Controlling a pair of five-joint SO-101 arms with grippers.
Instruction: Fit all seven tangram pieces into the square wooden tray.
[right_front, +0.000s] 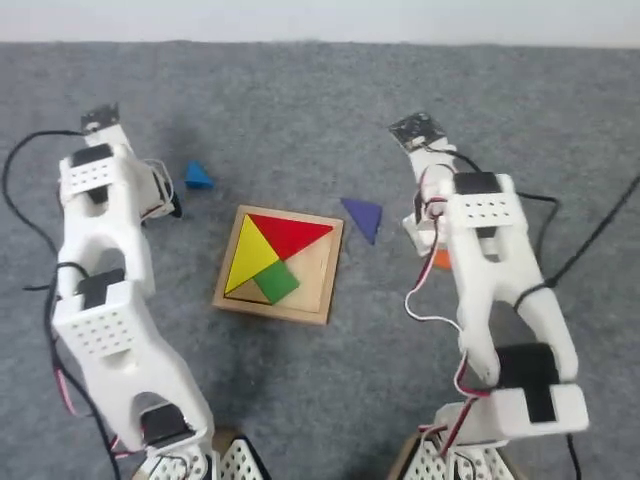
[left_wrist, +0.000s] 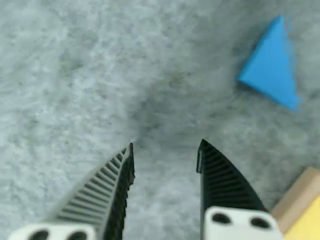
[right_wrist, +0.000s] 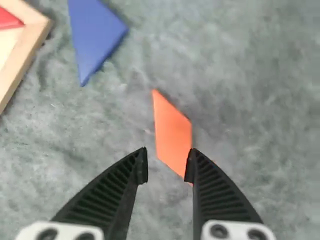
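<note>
Orange piece (right_wrist: 172, 132) lies flat under my parted right jaws, left jaws parted too; closing may just skid it away.

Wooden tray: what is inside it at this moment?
Inside the wooden tray lie a red triangle, a yellow triangle and a green square; the rest looks like bare wood. Anything beneath those pieces is hidden.

**Grey felt table, four things on it**

The table is covered in grey felt (right_front: 320, 110). A square wooden tray (right_front: 272, 310) lies near its middle, turned slightly askew. A small light blue triangle (right_front: 198, 177) lies apart from the tray on one side. A dark blue triangle (right_front: 364, 214) lies near the opposite side, with an orange parallelogram (right_wrist: 172, 132) flat just beyond it.
</note>
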